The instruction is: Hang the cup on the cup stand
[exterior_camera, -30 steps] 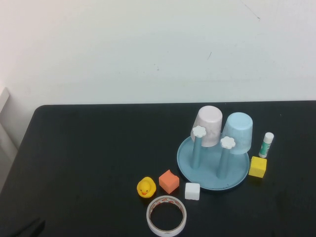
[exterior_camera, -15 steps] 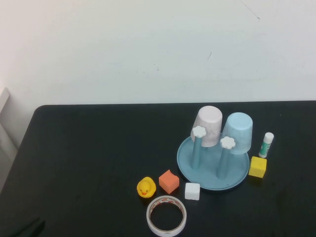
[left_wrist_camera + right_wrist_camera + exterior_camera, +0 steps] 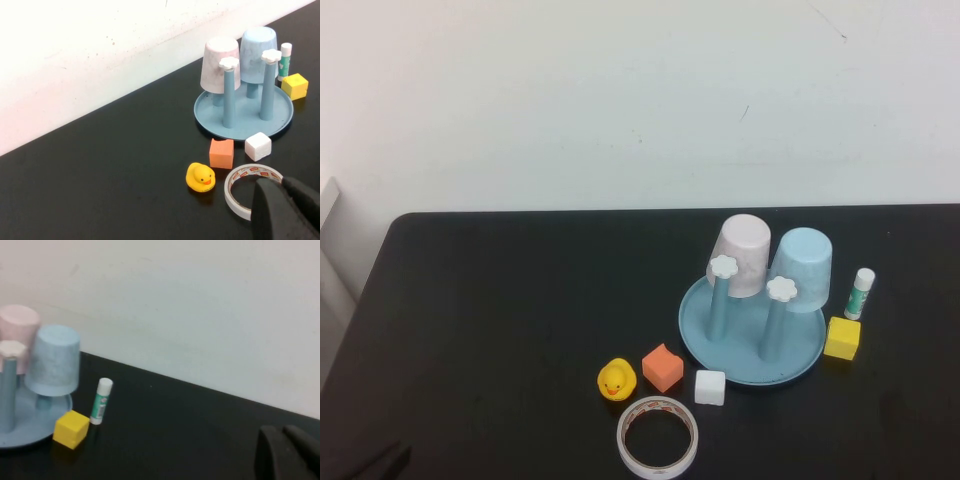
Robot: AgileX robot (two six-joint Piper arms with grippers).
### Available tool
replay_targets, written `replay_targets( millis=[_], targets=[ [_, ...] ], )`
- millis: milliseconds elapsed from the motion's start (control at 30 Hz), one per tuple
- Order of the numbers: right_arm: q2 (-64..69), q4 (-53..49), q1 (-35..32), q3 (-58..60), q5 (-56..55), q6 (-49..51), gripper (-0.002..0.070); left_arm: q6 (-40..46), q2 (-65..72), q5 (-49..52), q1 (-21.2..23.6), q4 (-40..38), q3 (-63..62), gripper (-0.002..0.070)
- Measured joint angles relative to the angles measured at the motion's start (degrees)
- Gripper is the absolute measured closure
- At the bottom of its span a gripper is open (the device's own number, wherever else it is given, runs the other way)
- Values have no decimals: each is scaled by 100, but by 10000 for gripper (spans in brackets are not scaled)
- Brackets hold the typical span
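The light blue cup (image 3: 802, 268) hangs upside down over a back post of the cup stand (image 3: 750, 367), a light blue round tray with upright posts and white flower knobs (image 3: 781, 288). A pale pink cup (image 3: 742, 255) hangs upside down beside it. Two front posts (image 3: 717, 312) stand bare. My left gripper (image 3: 276, 183) is shut and empty, high over the near left corner of the table, far from the stand (image 3: 250, 129). My right gripper (image 3: 281, 431) is shut and empty, off to the right of the stand (image 3: 25, 434) and the blue cup (image 3: 52, 360).
In front of the stand lie a yellow duck (image 3: 616, 380), an orange cube (image 3: 662, 367), a white cube (image 3: 709, 387) and the tape roll (image 3: 658, 437). A yellow cube (image 3: 842, 338) and a glue stick (image 3: 860, 293) sit right of the stand. A white wall backs the black table.
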Motion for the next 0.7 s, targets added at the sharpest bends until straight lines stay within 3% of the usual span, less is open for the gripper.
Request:
replay_targets(
  millis=[267, 700],
  targets=[
    [-115, -1, -152, 308, 283, 155, 678, 0, 0, 0, 0, 0, 0, 676],
    [-115, -1, 260, 287, 842, 319, 678, 0, 0, 0, 0, 0, 0, 676]
  ],
)
